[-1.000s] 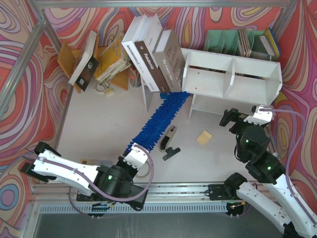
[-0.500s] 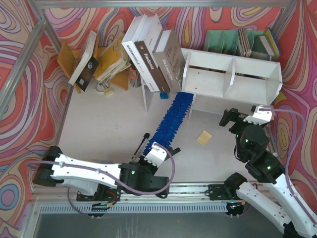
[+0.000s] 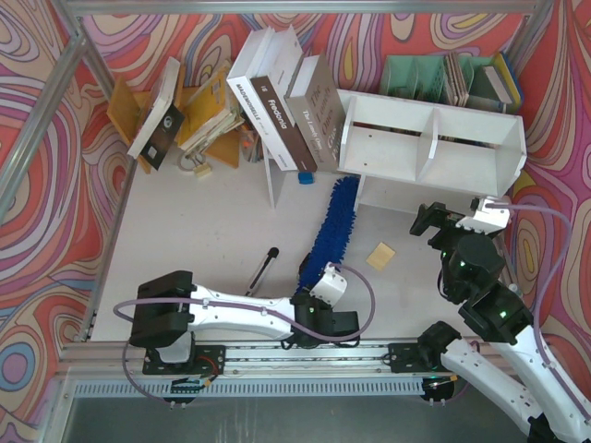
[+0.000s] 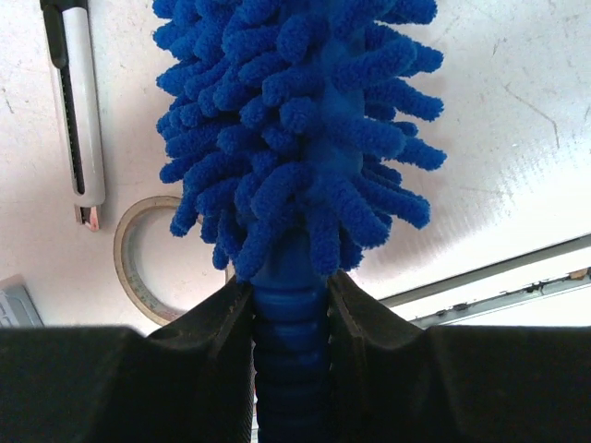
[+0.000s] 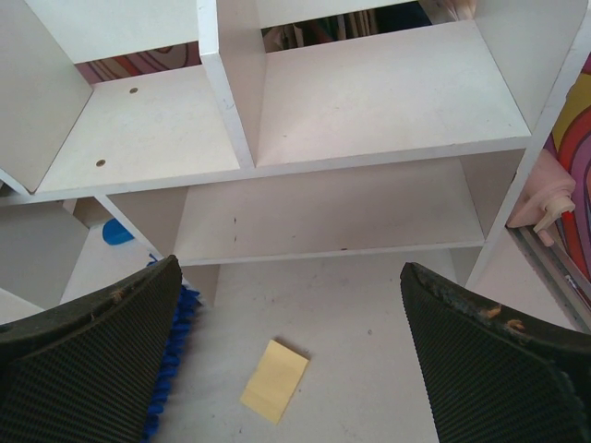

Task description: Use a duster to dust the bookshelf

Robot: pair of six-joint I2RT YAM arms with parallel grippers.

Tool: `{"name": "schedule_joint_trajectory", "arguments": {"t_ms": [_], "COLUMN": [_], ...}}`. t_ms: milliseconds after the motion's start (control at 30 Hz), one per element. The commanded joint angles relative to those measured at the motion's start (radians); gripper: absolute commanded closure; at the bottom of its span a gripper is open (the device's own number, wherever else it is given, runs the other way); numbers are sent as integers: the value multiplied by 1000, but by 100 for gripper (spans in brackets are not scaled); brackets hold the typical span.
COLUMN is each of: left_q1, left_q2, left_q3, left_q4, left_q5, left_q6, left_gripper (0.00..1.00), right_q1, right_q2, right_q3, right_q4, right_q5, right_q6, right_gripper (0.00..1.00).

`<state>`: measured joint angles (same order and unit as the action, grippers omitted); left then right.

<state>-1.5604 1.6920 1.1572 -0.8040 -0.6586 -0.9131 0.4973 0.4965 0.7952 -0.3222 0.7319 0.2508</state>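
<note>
Blue ribbed handle end of the long shaggy microfibre duster [image 4: 295, 120] is clamped in my left gripper [image 4: 288, 309], near the front edge of the white table [image 3: 203, 231]. Its head runs away from me, tip just beside the left end of the wide white two-tier board bookshelf [image 5: 369, 92]. Right gripper [image 5: 291, 318] stands wide, empty, facing the shelf front.

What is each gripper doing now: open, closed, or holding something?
Left gripper: closed on the duster, at its handle.
Right gripper: open, holding nothing.
</note>
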Motion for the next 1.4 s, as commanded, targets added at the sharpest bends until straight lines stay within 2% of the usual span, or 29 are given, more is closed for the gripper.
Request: {"name": "schedule_joint_trajectory", "arguments": {"t_ms": [0, 200, 400, 767, 967, 1100, 1367], "left_q1": [-2, 14, 15, 21, 28, 30, 29], "left_q2": [-9, -128, -229, 12, 57, -9, -263], "left_q3": [62, 70, 37, 123, 160, 153, 63], "left_q4": [32, -24, 51, 6, -45, -68, -8], "left_q5": [24, -70, -87, 86, 79, -9, -166], "left_q6": [85, 81, 114, 88, 89, 88, 130], "left_gripper": [100, 100, 100, 100, 100, 100, 100], "right_q1": [-1, -2, -1, -2, -1, -2, -1], "right_q2": [-16, -24, -20, -25, -23, -23, -15], "right_q3": [-7, 0, 30, 9, 1, 0, -1], "right_q4": [17, 10, -19, -19, 1, 2, 2], "right_q5": [5, 7, 9, 4, 11, 9, 8], "right_q6": [-2, 9, 26, 53, 32, 28, 30], "right_gripper": [10, 10, 10, 11, 10, 11, 11]}}
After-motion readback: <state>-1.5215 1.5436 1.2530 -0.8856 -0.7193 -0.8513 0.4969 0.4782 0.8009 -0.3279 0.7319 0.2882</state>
